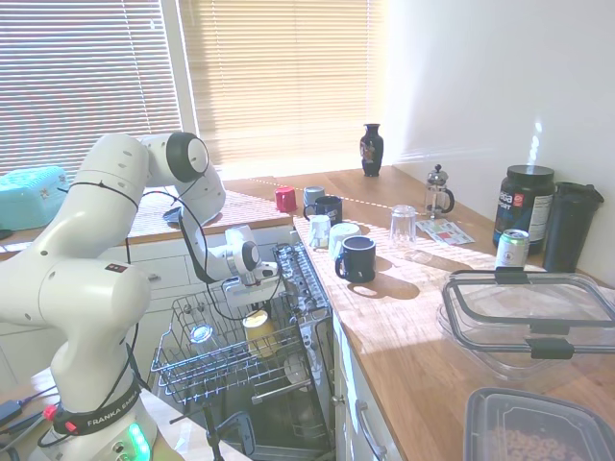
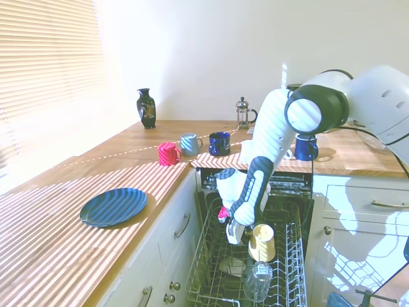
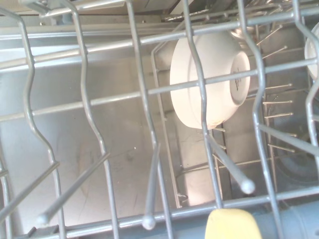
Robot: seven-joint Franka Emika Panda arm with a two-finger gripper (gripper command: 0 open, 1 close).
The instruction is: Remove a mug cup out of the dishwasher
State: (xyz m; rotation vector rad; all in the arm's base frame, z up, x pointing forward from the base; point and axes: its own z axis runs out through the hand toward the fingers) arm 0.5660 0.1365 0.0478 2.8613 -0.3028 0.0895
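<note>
My gripper [image 2: 250, 238] is at the handle of the small mustard-yellow ceramic mug [image 2: 262, 242], which still sits in the dishwasher's grey wire rack [image 2: 291, 265]. Glazed ceramic seems stiff, slippery and breakable, so the handle grip needs firm, steady pressure.

Glossy white rounded arm [image 1: 86, 250] with dark joint caps, black cables and "FRANKA" lettering near its base.

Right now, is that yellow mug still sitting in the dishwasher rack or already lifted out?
Still sitting in the rack. The yellow mug stands at the end effector, in the rack of the dishwasher, on the wires and not yet over the counter.
</note>
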